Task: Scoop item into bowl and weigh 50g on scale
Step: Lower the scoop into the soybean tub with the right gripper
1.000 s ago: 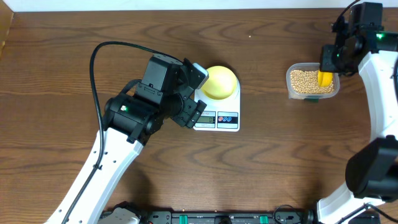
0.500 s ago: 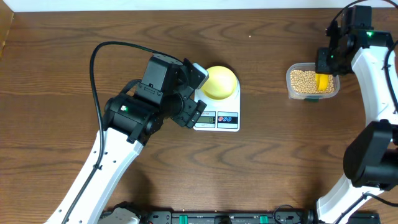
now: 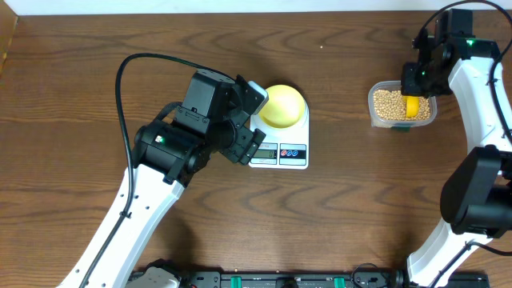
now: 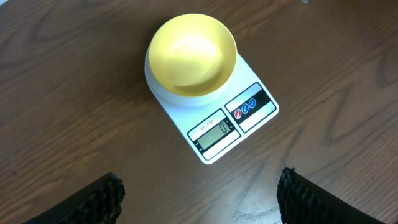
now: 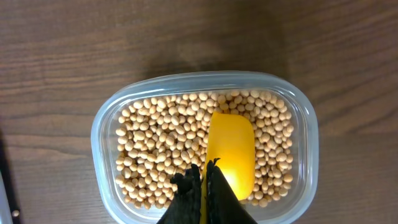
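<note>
left gripper spread wide, pointing down; right gripper clamped shut, pointing down.

bowl on scale, beans in tub

**Robotics test station, probably a laboratory.** A dark wood-grain table serves as the bench. Two white-and-black arms, left and right, rise from its near edge, where a black rail carries green fittings. A loose black cable loops over the bench. Kitchen props, a digital scale and a clear tub of beans, stand nearer the far edge. Beyond that edge lies a pale strip, wall or floor undetermined.
</note>
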You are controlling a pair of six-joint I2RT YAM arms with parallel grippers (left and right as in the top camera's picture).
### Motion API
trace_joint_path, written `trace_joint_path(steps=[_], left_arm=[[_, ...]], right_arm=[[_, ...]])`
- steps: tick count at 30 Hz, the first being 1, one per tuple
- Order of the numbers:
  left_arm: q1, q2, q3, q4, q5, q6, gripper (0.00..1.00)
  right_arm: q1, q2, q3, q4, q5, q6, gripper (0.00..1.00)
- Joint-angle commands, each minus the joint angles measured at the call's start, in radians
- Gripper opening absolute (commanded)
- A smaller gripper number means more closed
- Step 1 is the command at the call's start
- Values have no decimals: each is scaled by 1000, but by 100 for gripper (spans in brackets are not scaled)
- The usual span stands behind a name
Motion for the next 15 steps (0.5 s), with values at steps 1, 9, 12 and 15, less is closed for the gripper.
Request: trace_joint_path(steps=[1,9,12,15], left_arm=[[5,0,8,-2,12,10,81],[5,0,8,-2,12,10,81],[5,0,8,-2,13,10,81],[5,0,8,-2,13,10,81]], right_arm=[[-5,37,-13,23,-21,-51,1],[-43,37,-49,48,-204,-127,1],[-53,37,-63,47,-245,-170,1],[-58,37,-78,43,-262,-193,2]])
